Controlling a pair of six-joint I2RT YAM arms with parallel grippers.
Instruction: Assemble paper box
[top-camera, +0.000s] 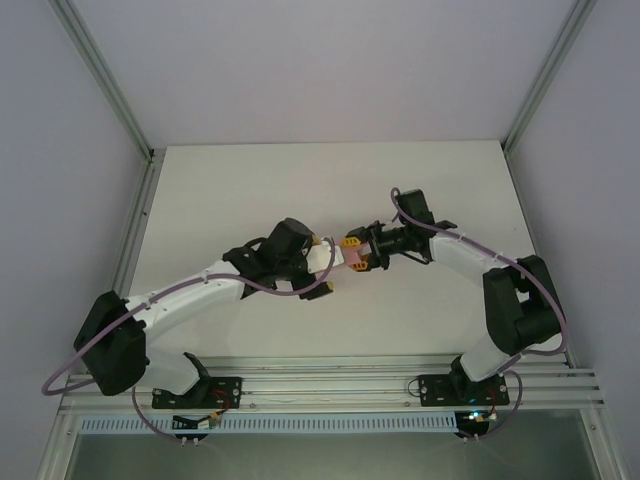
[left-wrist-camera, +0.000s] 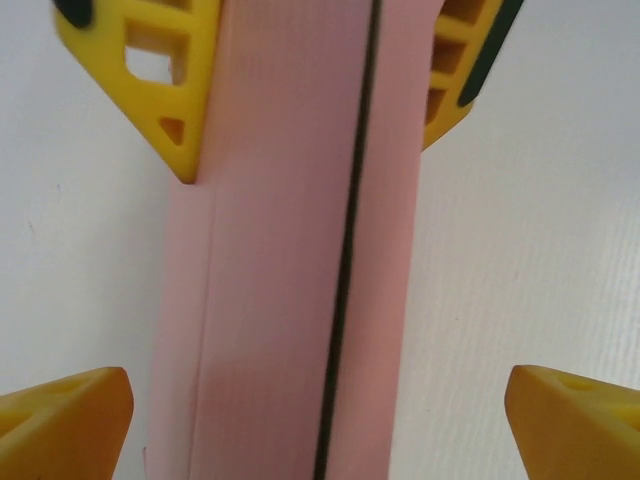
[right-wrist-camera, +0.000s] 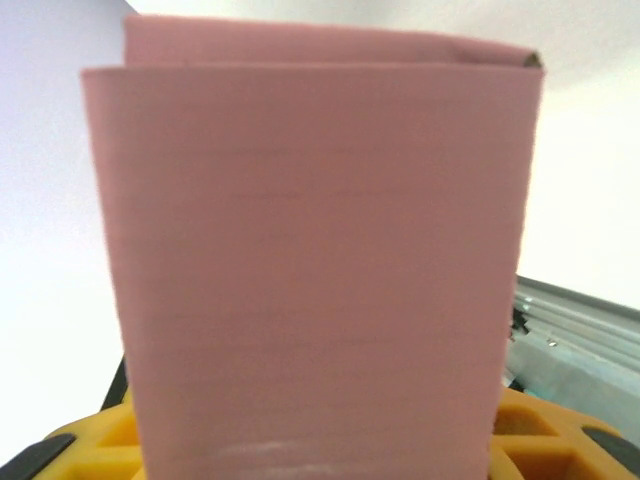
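The paper box (top-camera: 352, 259) is a small pink folded sleeve held above the table between the two arms. In the left wrist view the paper box (left-wrist-camera: 280, 260) runs up the middle with a dark seam along it. My right gripper (top-camera: 360, 249) is shut on its far end, and its yellow fingers (left-wrist-camera: 175, 90) press both sides there. My left gripper (left-wrist-camera: 320, 410) stands open, its yellow fingertips (left-wrist-camera: 70, 415) wide apart on either side of the box without touching it. In the right wrist view the paper box (right-wrist-camera: 310, 260) rises from my right gripper (right-wrist-camera: 320, 445).
The white table (top-camera: 250, 190) lies under both arms. Metal frame posts (top-camera: 110, 90) rise at the back corners. An aluminium rail (top-camera: 330, 385) carries the arm bases at the near edge.
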